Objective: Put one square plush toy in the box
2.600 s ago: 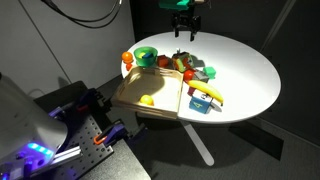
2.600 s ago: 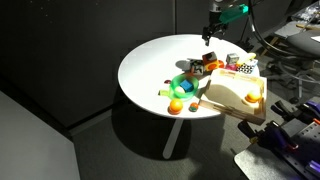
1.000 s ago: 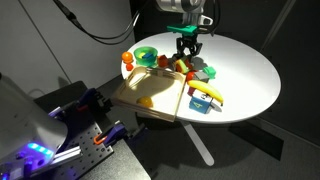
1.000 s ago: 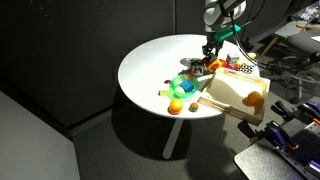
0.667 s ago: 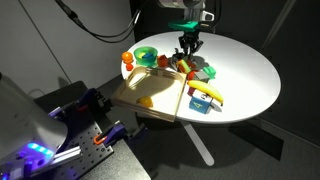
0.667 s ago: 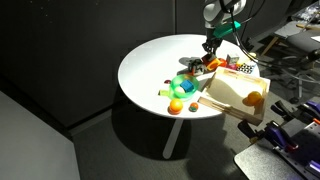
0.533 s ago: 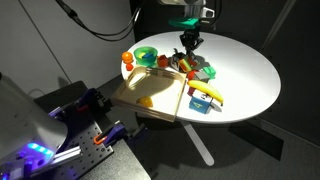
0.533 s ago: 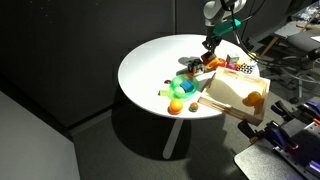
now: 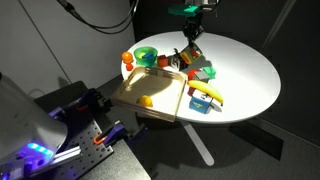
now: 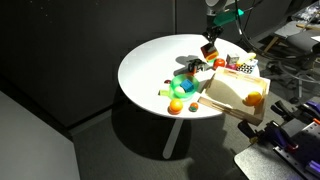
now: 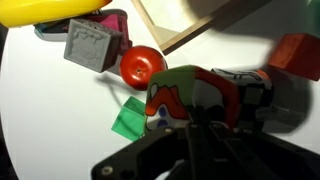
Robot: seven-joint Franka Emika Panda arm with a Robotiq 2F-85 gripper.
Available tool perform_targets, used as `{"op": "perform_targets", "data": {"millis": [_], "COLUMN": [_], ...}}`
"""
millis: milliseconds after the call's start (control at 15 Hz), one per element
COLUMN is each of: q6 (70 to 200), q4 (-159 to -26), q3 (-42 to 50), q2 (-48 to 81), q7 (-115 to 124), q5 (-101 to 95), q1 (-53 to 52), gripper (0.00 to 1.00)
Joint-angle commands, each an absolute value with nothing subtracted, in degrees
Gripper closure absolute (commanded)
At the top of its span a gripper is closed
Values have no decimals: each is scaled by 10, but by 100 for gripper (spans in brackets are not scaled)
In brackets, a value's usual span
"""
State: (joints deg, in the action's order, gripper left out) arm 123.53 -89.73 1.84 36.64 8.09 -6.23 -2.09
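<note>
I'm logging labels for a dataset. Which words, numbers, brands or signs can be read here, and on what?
Only what looks like a yellow 4, on the blue block by the banana.
The box, the square plush toy at the gripper and the other piled toys on the table show no lettering.
The patterned item beside the box is too small to tell.

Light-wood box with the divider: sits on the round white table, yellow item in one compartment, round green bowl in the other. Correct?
Not quite. The round green bowl is not in the shallow light-wood box. It stands on the round white table just past the box's far wall, as an exterior view shows. The box on the table and the yellow item in one compartment are right.
</note>
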Motion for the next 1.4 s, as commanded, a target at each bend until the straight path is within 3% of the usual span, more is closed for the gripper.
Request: {"op": "perform_targets", "data": {"millis": [0,1200,1267,1333], "q6": [1219,1190,1193,1196], "q4": [-942,-1170,-1184,-1197], "q3": [30,42,42,41], "q2": [320,178,172,166], "q7": [105,116,117,117], "q5": [-67,-167,-173,-179], "q1": [-30,-37,-38,-38], "gripper": [98,97,95,71]}}
